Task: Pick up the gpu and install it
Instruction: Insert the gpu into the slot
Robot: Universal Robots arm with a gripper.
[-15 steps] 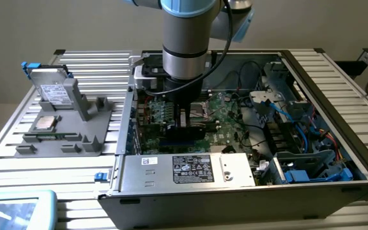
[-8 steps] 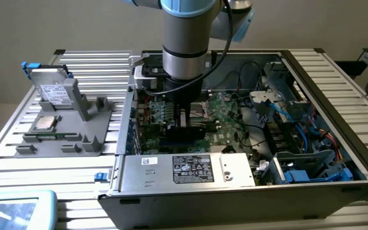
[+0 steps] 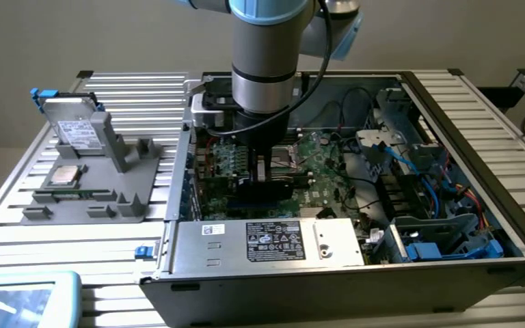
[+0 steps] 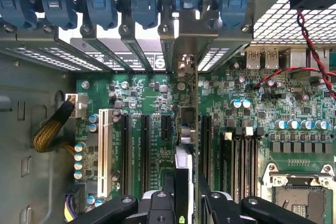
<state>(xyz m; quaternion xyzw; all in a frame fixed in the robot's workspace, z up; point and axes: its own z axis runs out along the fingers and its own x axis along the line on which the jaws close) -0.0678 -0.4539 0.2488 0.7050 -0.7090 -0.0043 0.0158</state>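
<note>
Looking over the slatted table (image 3: 7,239), I have the open computer case (image 3: 335,290) lying on its side across most of it, toward the edge at the exterior view's right. The arm (image 3: 262,61) reaches straight down into the case, near its wall at the exterior view's left. A green motherboard (image 4: 136,93) covers the case floor, with a silver power supply (image 3: 272,240) along the near wall. A grey fixture tray (image 3: 130,205) sits on the table just beside the case, toward the edge at the exterior view's left, and carries a silver drive (image 3: 73,126) with blue clips. The gpu (image 4: 185,129) stands on edge over the motherboard's row of long black expansion slots, its metal bracket end toward the case's rear slot openings. I cannot tell whether it is seated. The gripper (image 4: 185,184) has its jaws clamped on the gpu, one finger against each face.
</note>
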